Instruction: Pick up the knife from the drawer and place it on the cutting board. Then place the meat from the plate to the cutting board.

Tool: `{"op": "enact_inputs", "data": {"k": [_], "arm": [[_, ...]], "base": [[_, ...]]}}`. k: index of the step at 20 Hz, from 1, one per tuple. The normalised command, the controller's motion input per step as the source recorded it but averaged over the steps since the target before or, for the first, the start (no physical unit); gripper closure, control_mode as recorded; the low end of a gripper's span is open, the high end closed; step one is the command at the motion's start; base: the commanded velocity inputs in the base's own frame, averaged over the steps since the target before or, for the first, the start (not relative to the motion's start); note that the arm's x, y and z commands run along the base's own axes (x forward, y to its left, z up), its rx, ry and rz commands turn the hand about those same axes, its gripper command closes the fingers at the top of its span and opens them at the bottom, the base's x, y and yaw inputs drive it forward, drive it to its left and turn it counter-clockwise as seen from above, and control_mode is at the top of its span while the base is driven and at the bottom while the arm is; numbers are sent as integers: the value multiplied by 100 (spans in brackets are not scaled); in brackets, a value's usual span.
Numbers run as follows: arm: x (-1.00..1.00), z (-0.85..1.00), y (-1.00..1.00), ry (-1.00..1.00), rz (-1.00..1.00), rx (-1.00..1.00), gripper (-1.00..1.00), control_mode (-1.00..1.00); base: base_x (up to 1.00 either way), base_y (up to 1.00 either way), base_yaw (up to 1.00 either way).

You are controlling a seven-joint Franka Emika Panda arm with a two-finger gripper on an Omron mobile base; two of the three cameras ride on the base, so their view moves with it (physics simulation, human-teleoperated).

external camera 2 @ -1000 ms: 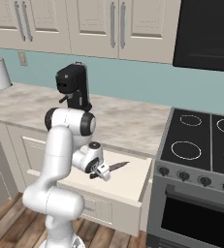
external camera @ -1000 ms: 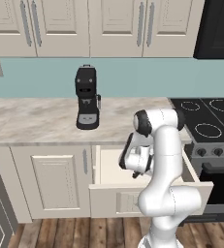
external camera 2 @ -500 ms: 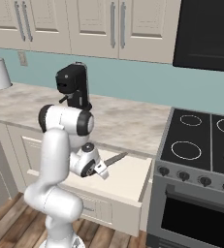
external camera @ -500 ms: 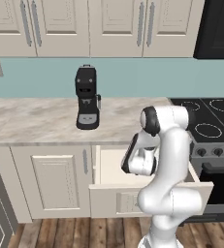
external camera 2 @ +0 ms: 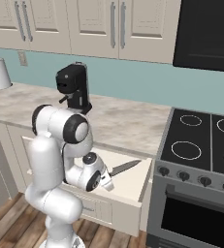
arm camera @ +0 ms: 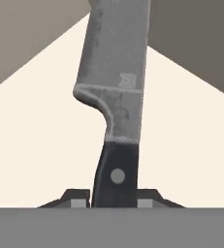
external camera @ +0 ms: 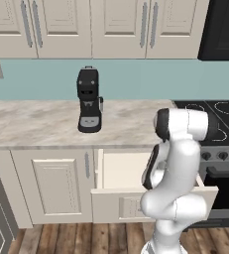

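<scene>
The gripper [arm camera: 114,201] is clamped on the black handle of the knife [arm camera: 114,92], whose grey blade runs up the middle of the hand view. In the right base view the knife [external camera 2: 125,167] hangs at centre frame above the open drawer [external camera 2: 133,186], under the table [external camera 2: 128,123] with the coffee machine [external camera 2: 72,87].

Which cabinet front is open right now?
The wide drawer under the counter beside the stove; the doors around it sit flush.
</scene>
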Motion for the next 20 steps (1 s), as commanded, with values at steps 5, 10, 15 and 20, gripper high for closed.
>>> {"op": "enact_inputs", "data": {"k": [5, 10, 15, 20], "arm": [[-26, 53, -55, -15, -22, 0, 100, -100], [-2, 79, -56, -23, -11, 0, 100, -100], [-32, 89, -54, -7, -13, 0, 100, -100], [-37, 99, -53, 2, -16, 1, 100, -100]], "base": [[0, 0, 0], [0, 0, 0], [0, 0, 0], [0, 0, 0]]}}
